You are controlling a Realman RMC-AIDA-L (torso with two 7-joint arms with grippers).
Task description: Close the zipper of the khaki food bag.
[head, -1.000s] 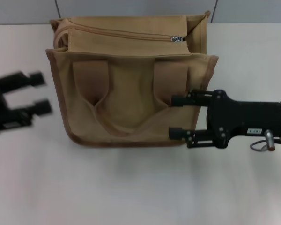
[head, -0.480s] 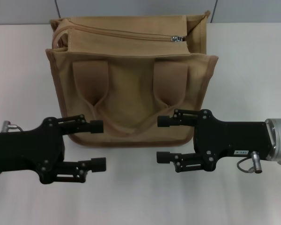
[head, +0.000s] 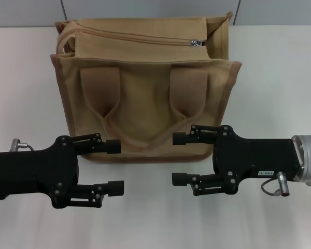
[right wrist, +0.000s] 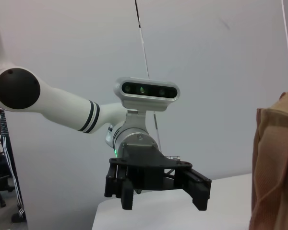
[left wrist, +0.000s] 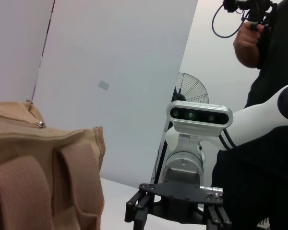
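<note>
White table (head: 280,72), khaki food bag (head: 145,109) standing at the far middle. Zipper (head: 140,37) running left-right along top, slider (head: 197,42) nearer right gripper (head: 179,158). Left gripper (head: 114,167) and right both open, empty, just below bag's front.

The khaki food bag (head: 145,88) stands upright at the far middle, handles drooping down its near face; its zipper (head: 140,37) (silver slider at the right end) runs along the top.
</note>
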